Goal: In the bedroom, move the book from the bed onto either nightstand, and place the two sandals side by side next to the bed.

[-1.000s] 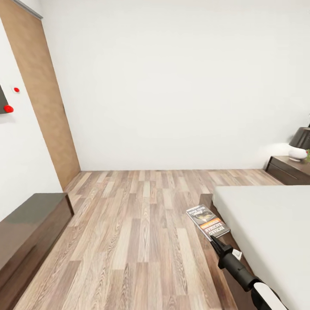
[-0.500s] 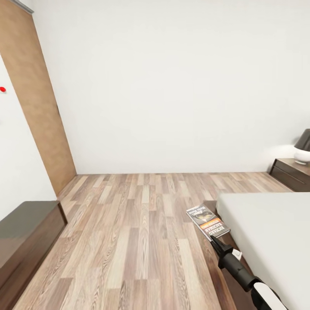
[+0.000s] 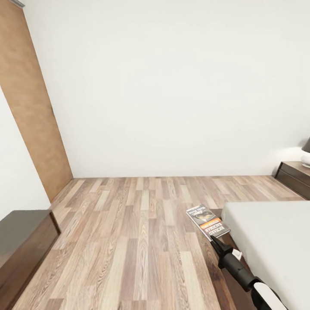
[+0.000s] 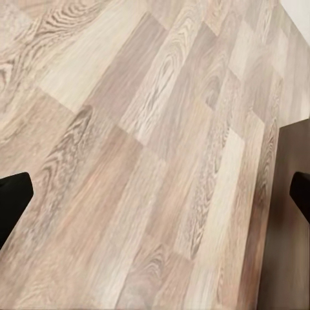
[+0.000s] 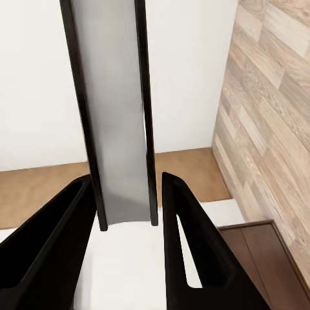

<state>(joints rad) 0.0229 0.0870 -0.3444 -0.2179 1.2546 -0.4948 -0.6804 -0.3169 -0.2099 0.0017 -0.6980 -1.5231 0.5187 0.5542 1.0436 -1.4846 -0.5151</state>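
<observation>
Now I see the book [image 3: 208, 221] clamped edge-on between my right jaws [image 5: 126, 206], held at five o'clock over the bed [image 3: 275, 241] frame's corner. Left jaws [image 4: 155, 194] hang released over open floor [image 3: 129, 241]. Since earlier, the nightstand [image 3: 295, 174] has slid toward three o'clock as my view turned.

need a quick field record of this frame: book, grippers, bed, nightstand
book: held edge-on in the right gripper, off the bed, over the bed's near corner
right gripper: shut on the book, fingers either side of its page edge
left gripper: open, empty, over the wood floor
bed: at right, mattress top bare where visible
nightstand: far right by the wall, lamp on it
sandals: none seen
</observation>
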